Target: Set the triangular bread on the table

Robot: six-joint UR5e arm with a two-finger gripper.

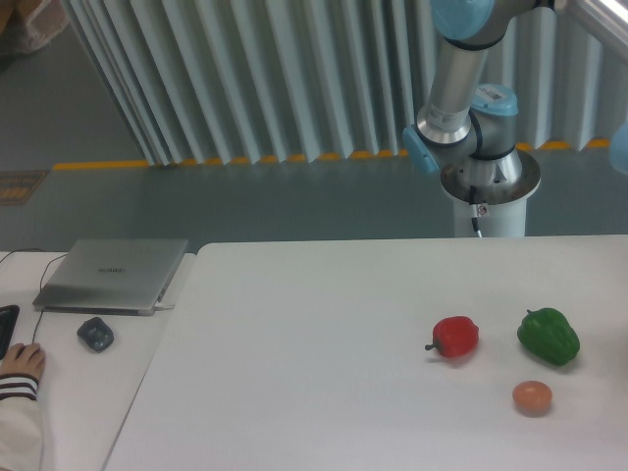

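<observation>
The white table (314,334) fills the lower part of the camera view. The triangular bread is out of view. Only the arm's base and lower joints (469,118) show at the back right; the gripper itself is out of the frame, so its state cannot be seen.
A red pepper (455,337), a green pepper (549,336) and a small round orange-brown ball (532,396) lie at the table's right. On the adjoining desk at the left are a closed laptop (113,274), a mouse (95,334) and a person's hand (20,363).
</observation>
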